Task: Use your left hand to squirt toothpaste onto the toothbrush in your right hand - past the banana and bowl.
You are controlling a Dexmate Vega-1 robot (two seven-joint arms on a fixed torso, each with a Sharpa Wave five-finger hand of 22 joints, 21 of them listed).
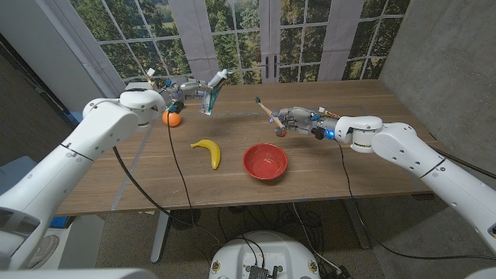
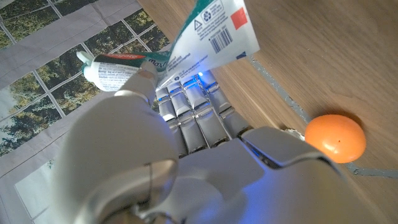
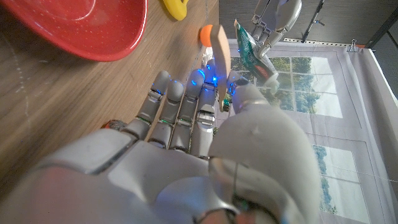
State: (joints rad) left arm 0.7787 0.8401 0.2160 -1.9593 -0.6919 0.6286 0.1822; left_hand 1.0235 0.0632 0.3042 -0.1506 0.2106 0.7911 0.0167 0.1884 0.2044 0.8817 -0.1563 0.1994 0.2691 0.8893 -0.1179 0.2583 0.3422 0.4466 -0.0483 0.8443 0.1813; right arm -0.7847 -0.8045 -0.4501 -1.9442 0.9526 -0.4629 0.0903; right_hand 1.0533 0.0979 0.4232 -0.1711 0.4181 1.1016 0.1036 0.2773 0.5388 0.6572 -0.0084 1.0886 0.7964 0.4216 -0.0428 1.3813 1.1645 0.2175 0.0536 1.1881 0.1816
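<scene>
While left hand [image 1: 188, 87] grips toothpaste [image 1: 215, 87], right hand [image 1: 298, 120] toothbrush [image 1: 267, 111], one banana [image 1: 208, 151], one bowl [image 1: 265, 162].

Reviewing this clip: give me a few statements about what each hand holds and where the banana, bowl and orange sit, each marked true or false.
1. The left hand holds the toothpaste tube off the table. True.
2. The right hand holds nothing. False: it grips the toothbrush.
3. The banana lies inside the red bowl. False: it lies on the table beside the bowl, on the robot's left of it.
4. An orange sits on the table near the left arm. True.
5. The tube's cap end touches the brush. False: a clear gap separates them.
</scene>
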